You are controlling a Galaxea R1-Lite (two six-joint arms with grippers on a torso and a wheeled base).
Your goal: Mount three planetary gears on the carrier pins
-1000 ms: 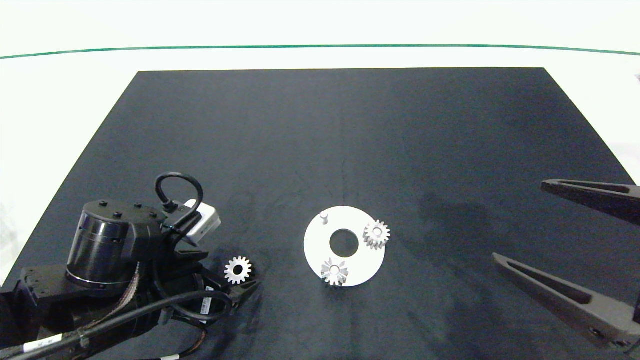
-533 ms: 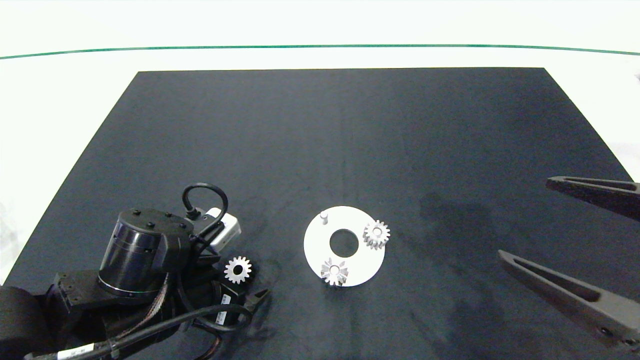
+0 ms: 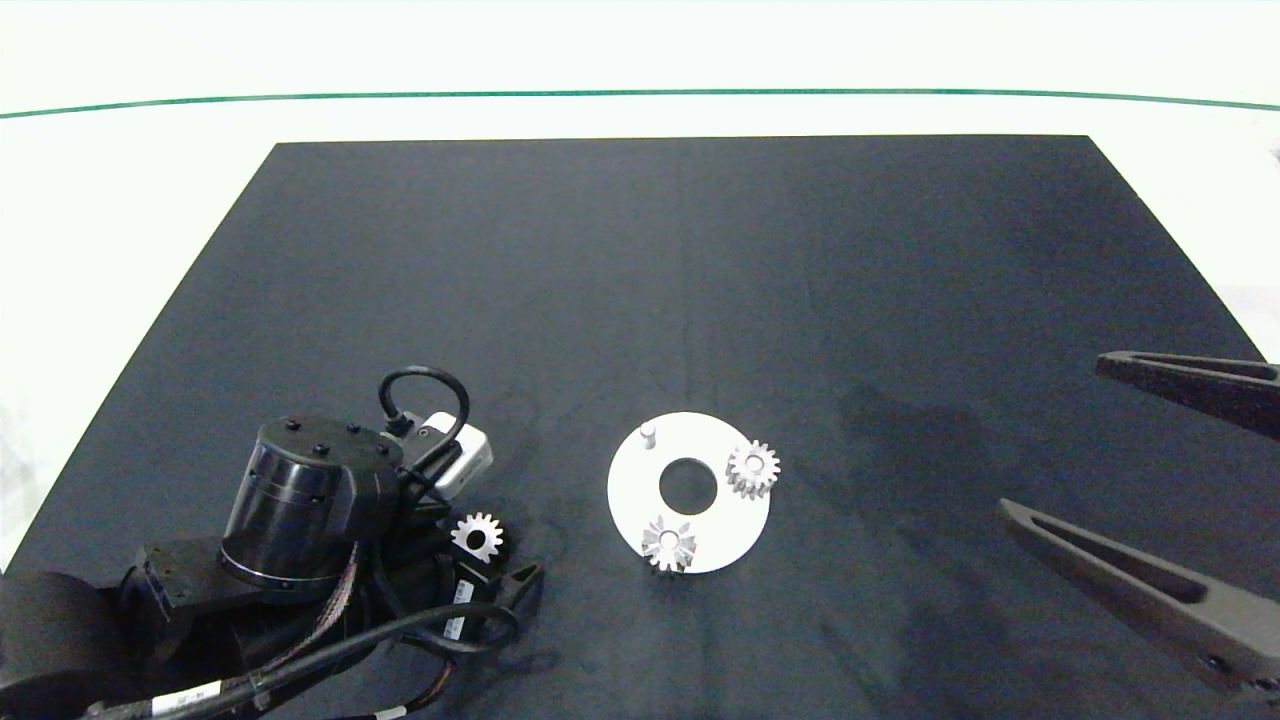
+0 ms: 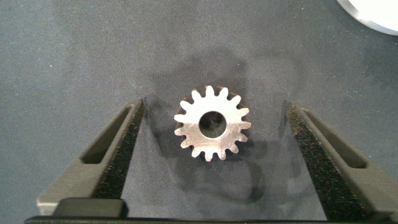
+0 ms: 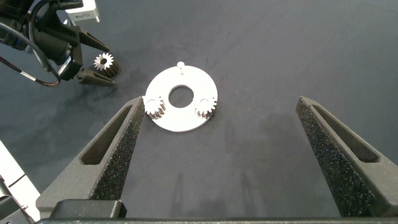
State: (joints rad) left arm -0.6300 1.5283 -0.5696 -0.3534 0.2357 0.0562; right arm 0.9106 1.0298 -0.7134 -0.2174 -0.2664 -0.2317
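A loose silvery planetary gear [image 3: 478, 537] [image 4: 212, 122] lies flat on the black mat, left of the white carrier disc [image 3: 625, 490] [image 5: 180, 118]. My left gripper [image 3: 487, 545] [image 4: 214, 107] is open and straddles this gear, with a gap on each side of it. Two more gears [image 3: 753, 468] [image 3: 669, 543] sit on carrier pins at the disc's right and near sides. One bare pin [image 3: 648, 432] [image 5: 180, 64] stands at the disc's far left. My right gripper [image 3: 1050, 436] [image 5: 219, 102] hangs open at the mat's right side, well away from the disc.
The black mat [image 3: 680, 280] covers a white table, and its edges lie close to both arms. The left arm's bulky wrist and cables [image 3: 300, 560] fill the near left corner.
My left arm has moved right toward the loose gear, so its open fingers now flank it. The right gripper has barely moved. The gears and disc have not moved.
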